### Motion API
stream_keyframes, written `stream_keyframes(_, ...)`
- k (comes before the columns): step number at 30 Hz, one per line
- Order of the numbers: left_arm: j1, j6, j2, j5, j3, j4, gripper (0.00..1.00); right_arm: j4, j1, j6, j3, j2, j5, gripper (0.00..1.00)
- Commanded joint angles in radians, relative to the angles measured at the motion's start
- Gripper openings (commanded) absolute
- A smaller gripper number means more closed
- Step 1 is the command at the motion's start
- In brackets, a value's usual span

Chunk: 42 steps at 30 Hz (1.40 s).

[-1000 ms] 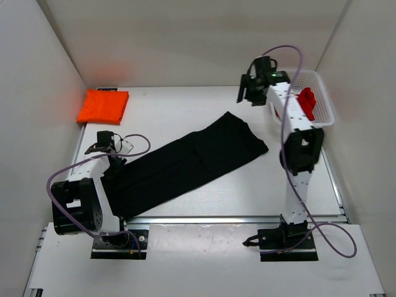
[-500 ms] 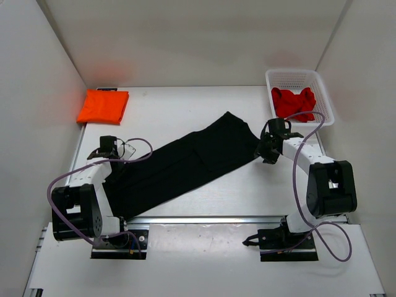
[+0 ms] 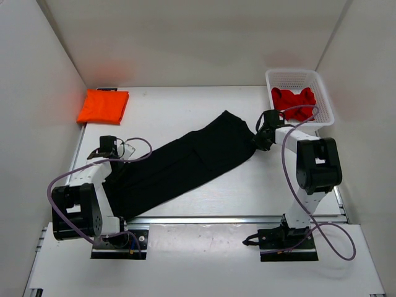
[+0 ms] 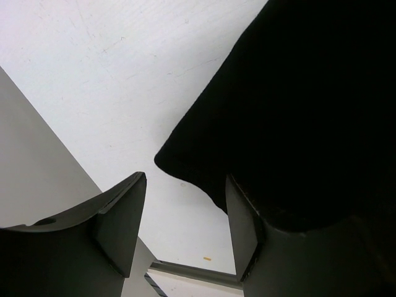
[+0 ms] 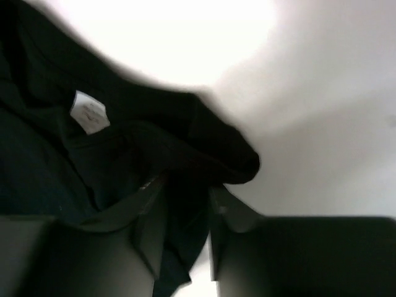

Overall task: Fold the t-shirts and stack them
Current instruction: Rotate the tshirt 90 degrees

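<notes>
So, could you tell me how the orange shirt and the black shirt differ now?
The orange shirt is folded into a compact square; the black shirt lies spread in a long diagonal band. The orange shirt sits in the far left corner, the black shirt across the middle. No gripper is near the orange shirt; the left gripper and right gripper are at the black shirt's two ends. Both rest on the table.

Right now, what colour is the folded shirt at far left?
Bright orange; the folded t-shirt shows best in the top external view.
</notes>
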Motion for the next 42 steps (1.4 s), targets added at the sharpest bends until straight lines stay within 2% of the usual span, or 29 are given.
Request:
stream_keyframes(1, 0.01, -0.003, 0.004, -0.014, 0.014, 0.007, 0.65, -0.014, 0.016, 0.041, 0.045, 0.073, -0.02, 0.25)
stream_keyframes(3, 0.015, 0.001, 0.01, 0.018, 0.025, -0.014, 0.68, 0.03, 0.021, 0.042, 0.077, 0.092, -0.063, 0.08)
stream_keyframes(5, 0.013, 0.005, 0.018, 0.058, 0.051, -0.052, 0.7, 0.029, 0.056, -0.015, 0.16, 0.128, -0.05, 0.0)
stream_keyframes(8, 0.013, -0.009, 0.039, 0.107, 0.077, -0.088, 0.7, 0.007, 0.13, -0.137, 0.367, 0.248, -0.042, 0.0)
stream_keyframes(10, 0.007, 0.005, 0.044, 0.144, 0.111, -0.129, 0.7, 0.006, 0.148, -0.162, 0.505, 0.341, -0.042, 0.02)
stream_keyframes(14, -0.123, 0.034, 0.062, 0.167, 0.124, -0.172, 0.69, 0.012, 0.139, -0.19, 0.735, 0.484, -0.045, 0.06)
stream_keyframes(15, -0.151, 0.034, 0.064, 0.182, 0.122, -0.183, 0.69, 0.014, 0.135, -0.198, 0.816, 0.527, -0.042, 0.1)
stream_keyframes(18, -0.181, 0.017, 0.068, 0.252, 0.138, -0.241, 0.69, -0.003, 0.115, -0.24, 0.979, 0.587, -0.008, 0.32)
stream_keyframes(19, -0.18, 0.014, 0.067, 0.286, 0.141, -0.272, 0.67, 0.013, 0.116, -0.254, 0.989, 0.58, -0.011, 0.4)
stream_keyframes(20, -0.191, 0.019, 0.059, 0.296, 0.135, -0.289, 0.68, 0.024, 0.11, -0.283, 0.996, 0.557, -0.023, 0.43)
stream_keyframes(22, -0.2, 0.013, 0.041, 0.291, 0.12, -0.29, 0.69, 0.02, 0.11, -0.311, 1.004, 0.518, -0.005, 0.57)
stream_keyframes(26, -0.188, -0.028, 0.002, 0.288, 0.132, -0.264, 0.68, 0.006, 0.122, -0.362, 0.977, 0.402, -0.005, 0.65)
stream_keyframes(31, -0.146, -0.151, -0.065, 0.254, 0.195, -0.201, 0.71, -0.022, 0.197, -0.428, 0.757, 0.181, 0.053, 0.79)
stream_keyframes(32, -0.143, -0.183, -0.088, 0.254, 0.203, -0.168, 0.71, -0.031, 0.226, -0.44, 0.68, 0.117, 0.069, 0.83)
stream_keyframes(33, -0.128, -0.235, -0.113, 0.206, 0.21, -0.133, 0.71, -0.039, 0.265, -0.46, 0.635, 0.033, 0.105, 0.86)
stream_keyframes(35, -0.1, -0.358, -0.152, 0.086, 0.209, -0.065, 0.7, -0.049, 0.324, -0.472, 0.444, -0.076, 0.177, 0.92)
stream_keyframes(37, -0.097, -0.403, -0.192, 0.002, 0.197, -0.013, 0.73, -0.085, 0.427, -0.463, 0.31, -0.211, 0.214, 1.0)
stream_keyframes(39, -0.097, -0.438, -0.224, -0.086, 0.184, 0.021, 0.75, -0.138, 0.511, -0.436, 0.166, -0.29, 0.248, 0.99)
stream_keyframes(42, -0.065, -0.48, -0.307, -0.099, 0.175, 0.011, 0.79, -0.207, 0.636, -0.379, 0.087, -0.362, 0.279, 0.99)
